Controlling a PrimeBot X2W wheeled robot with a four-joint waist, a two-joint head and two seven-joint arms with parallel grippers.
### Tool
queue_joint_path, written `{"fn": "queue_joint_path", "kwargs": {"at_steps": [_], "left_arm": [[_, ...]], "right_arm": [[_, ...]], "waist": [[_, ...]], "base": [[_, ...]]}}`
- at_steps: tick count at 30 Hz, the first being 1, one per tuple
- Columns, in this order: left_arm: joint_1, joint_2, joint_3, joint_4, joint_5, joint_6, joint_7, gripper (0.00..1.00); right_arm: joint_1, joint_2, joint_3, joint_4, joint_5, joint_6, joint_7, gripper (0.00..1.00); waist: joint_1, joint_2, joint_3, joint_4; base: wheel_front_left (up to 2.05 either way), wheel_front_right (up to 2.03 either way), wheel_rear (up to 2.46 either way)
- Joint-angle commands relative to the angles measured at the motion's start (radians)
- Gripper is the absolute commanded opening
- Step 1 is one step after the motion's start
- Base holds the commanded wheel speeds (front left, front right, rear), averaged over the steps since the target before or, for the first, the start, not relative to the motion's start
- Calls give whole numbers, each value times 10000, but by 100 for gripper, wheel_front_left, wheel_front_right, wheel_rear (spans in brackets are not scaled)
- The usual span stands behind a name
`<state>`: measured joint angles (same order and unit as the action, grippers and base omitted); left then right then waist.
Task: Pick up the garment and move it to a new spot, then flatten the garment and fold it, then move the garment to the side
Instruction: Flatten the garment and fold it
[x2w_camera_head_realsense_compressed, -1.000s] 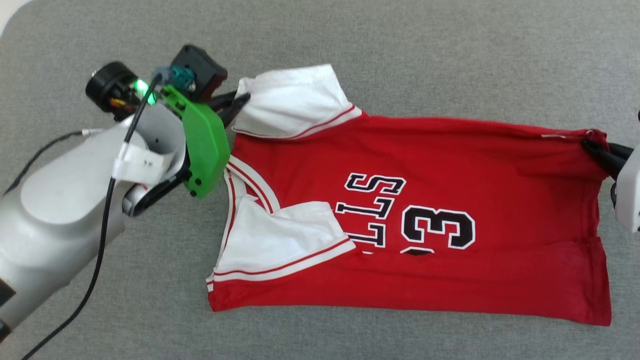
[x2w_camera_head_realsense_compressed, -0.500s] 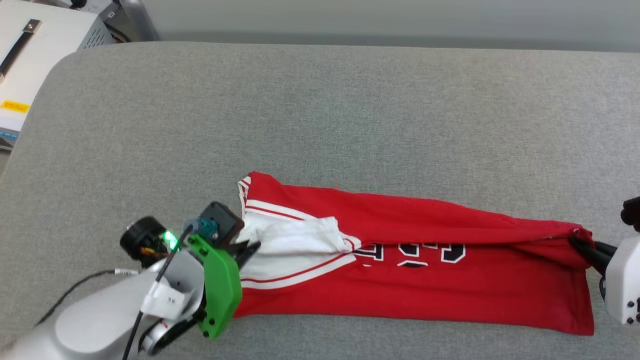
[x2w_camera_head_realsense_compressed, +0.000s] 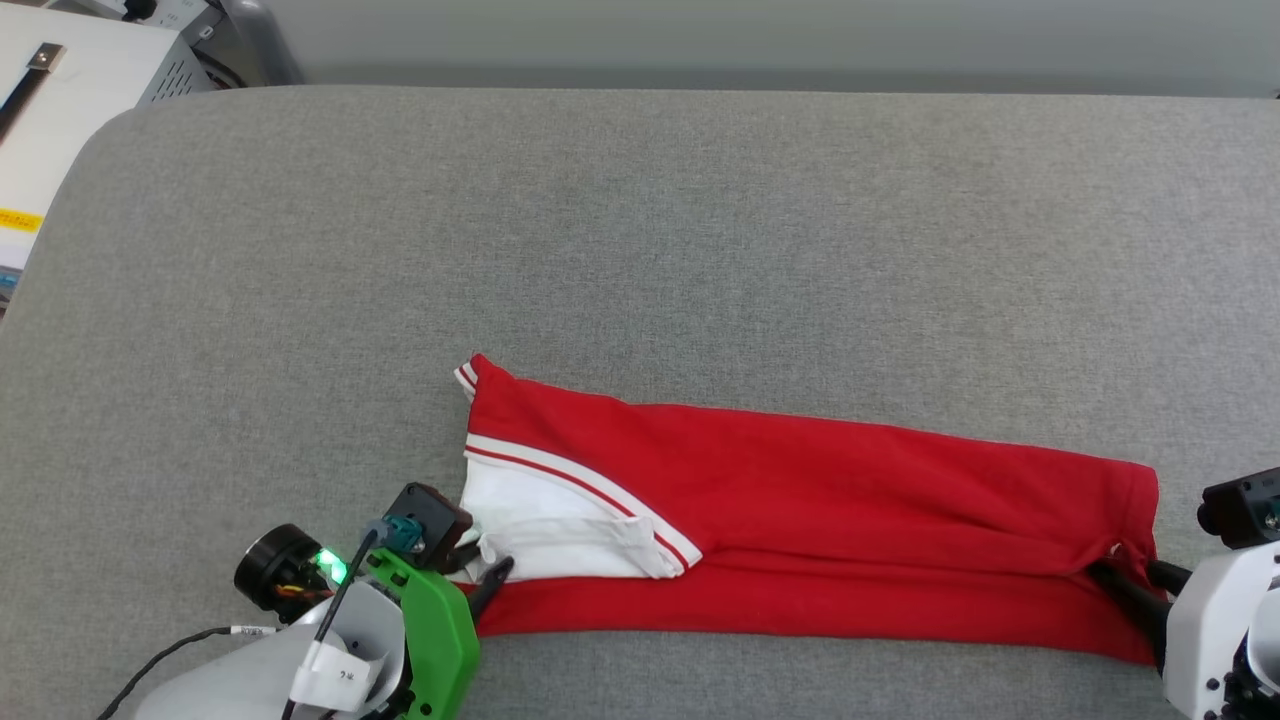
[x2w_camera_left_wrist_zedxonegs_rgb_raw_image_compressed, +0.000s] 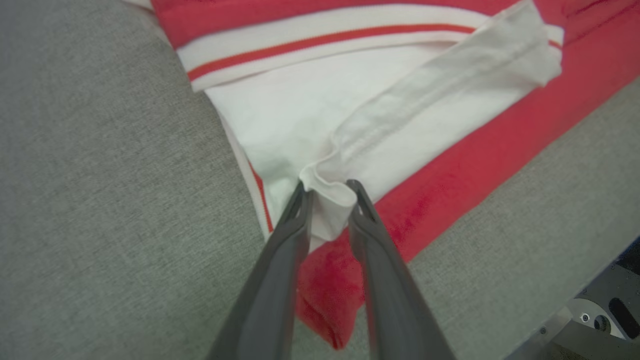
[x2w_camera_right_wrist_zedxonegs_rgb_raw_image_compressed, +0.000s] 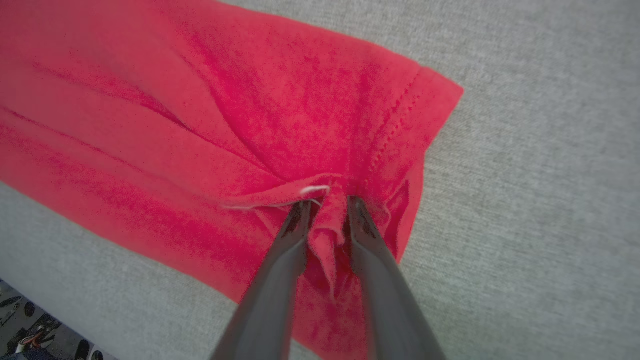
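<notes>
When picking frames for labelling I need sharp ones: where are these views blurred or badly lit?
Head view: even, soft light, no glare, T-shirt crisp. Left wrist view: white sleeve sharp, left fingers smear toward the bottom edge. Right wrist view: right fingers blur likewise; red saturated, stitching legible.

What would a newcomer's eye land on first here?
The red shirt, folded into a long band across the near side of the grey pad. At its left end a white sleeve sits between the slightly parted fingers of the left gripper. At its right end the right gripper straddles a bunched red corner.
</notes>
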<state>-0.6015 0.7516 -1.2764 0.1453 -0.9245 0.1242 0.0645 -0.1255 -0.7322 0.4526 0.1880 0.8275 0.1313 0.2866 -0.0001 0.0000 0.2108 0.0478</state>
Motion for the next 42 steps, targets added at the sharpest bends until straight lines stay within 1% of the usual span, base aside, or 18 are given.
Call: {"fn": "queue_joint_path", "kwargs": {"at_steps": [1,3,7,10,14,19,20,22,26,29,31,36,42], "left_arm": [[221,-76,96,80,-11,117,-215,100],[331,-117,251,139,-9,321,-605,100],[699,-100,667,65,20,1022,-1593,100],[1032,-48,952,-122,61,1627,-2286,100],[1366,-48,1445,-282,216,2435,-2962,100],[1768,-228,2370,-491,783,3314,-3245,100],[1852,-338,2680,-660,1052,3506,-3252,100],[2112,-535,3304,-933,1581,3751,-3257,100],[2712,-983,4494,-1196,2696,3976,-3260,100],[3090,-1364,5307,-1277,3466,4045,-3261,100],[3351,-1717,5883,-1375,3969,4016,-3261,100],[3864,-2420,6889,-1460,4923,3720,-3262,100],[4324,-3264,7911,-1305,5780,3094,-3262,100]], "right_arm": [[54,87,-91,0,-19,-6,-123,100],[98,28,-243,-198,-31,-6,-229,100],[468,-360,-721,-935,189,-6,-114,100],[911,-744,-1423,-1660,383,-6,80,100],[1459,-1021,-2592,-2559,599,-6,337,100],[1818,-1033,-3800,-3142,699,-6,996,100],[1861,-969,-3960,-3170,848,-6,1266,100],[1895,-888,-4139,-3100,1121,-6,1858,100],[1767,-691,-4232,-2824,1521,-6,2960,100],[1466,-516,-4197,-2493,1553,-6,3476,100],[1243,-382,-4083,-2193,1486,-6,3768,100],[821,-59,-3683,-1506,1256,-6,4072,100],[709,210,-3027,-741,1132,-6,4111,100]], "waist": [[1,0,-112,-62],[1,0,-257,-112],[1,0,-597,-196],[1,0,-788,-211],[1,0,-912,-181],[1,0,-851,-97],[1,0,-804,-60],[1,0,-686,13],[1,0,-405,214],[1,0,-199,378],[1,0,-40,524],[1,0,273,828],[1,0,523,1111]], "base": [[0,0,0],[0,0,0],[0,0,0],[0,0,0],[0,0,0],[0,0,0],[0,0,0],[0,0,0],[0,0,0],[0,0,0],[0,0,0],[0,0,0],[0,0,0]]}}
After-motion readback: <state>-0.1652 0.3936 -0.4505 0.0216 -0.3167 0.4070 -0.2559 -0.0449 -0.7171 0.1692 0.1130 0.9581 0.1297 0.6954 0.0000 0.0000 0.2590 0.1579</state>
